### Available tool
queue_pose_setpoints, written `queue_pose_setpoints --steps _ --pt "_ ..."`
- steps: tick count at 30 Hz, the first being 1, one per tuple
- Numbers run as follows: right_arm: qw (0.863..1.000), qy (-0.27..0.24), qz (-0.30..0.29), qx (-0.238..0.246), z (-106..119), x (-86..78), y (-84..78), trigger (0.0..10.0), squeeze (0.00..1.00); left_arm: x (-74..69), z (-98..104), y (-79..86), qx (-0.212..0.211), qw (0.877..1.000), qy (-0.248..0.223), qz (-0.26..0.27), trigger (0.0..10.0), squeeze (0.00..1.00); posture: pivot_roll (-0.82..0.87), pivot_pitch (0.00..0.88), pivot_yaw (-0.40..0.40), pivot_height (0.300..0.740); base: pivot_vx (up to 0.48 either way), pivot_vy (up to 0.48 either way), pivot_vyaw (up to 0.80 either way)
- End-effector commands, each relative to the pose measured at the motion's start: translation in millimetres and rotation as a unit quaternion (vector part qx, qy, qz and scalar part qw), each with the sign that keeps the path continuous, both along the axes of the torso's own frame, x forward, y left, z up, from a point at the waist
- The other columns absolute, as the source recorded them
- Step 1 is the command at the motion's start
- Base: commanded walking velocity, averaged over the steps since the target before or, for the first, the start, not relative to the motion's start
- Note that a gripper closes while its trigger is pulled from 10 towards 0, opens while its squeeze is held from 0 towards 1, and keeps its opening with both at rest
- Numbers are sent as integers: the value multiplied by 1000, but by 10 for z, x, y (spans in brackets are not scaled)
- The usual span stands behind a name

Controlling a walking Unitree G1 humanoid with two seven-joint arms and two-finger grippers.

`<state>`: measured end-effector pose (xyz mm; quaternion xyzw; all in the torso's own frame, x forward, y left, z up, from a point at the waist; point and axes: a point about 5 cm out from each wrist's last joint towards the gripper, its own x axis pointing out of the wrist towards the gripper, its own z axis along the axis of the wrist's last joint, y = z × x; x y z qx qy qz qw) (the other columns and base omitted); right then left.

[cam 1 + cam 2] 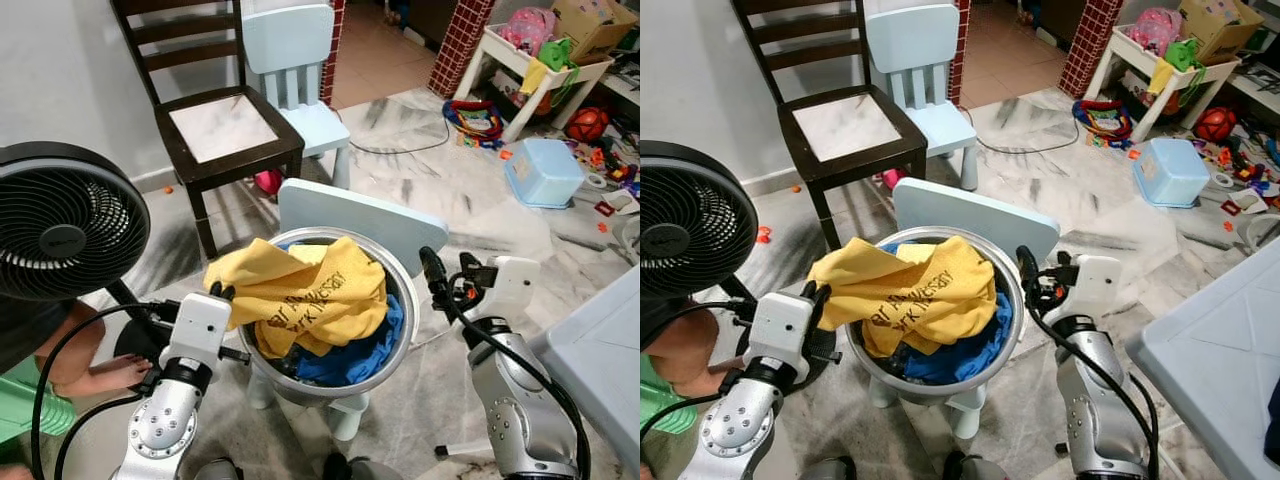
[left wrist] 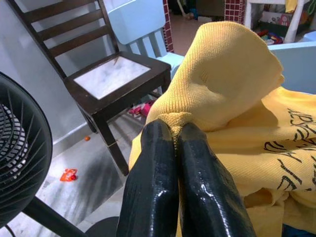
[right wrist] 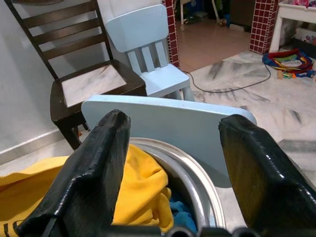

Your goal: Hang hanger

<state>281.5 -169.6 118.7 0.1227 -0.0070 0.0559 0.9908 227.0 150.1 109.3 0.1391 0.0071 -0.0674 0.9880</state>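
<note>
Grey-veined marble floor [image 1: 420,170] spreads ahead of us, with a dark wooden chair [image 1: 215,125] and a pale blue child's chair [image 1: 300,75] beyond our grippers. Our left gripper [image 2: 175,133] is clenched on an edge of the yellow printed shirt [image 1: 305,295], which lies heaped in a round steel basin [image 1: 1005,345] just beside it. Our right gripper [image 3: 175,163] hovers spread at the basin's right rim. A black fan [image 1: 60,220] crowds our left; toys [image 1: 475,115] lie well off right.
</note>
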Motion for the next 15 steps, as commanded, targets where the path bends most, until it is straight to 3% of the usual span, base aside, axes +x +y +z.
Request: queue_pose_setpoints --steps 1,15 --pt "1000 6 -5 2 -15 -14 -34 10000 0 -14 56 -14 -4 1000 -13 -6 10000 0 117 97 -84 740 0 0 0" --pt "1000 6 -5 2 -15 -14 -34 10000 0 -14 56 -14 -4 1000 -13 -6 10000 0 117 97 -84 740 0 0 0"
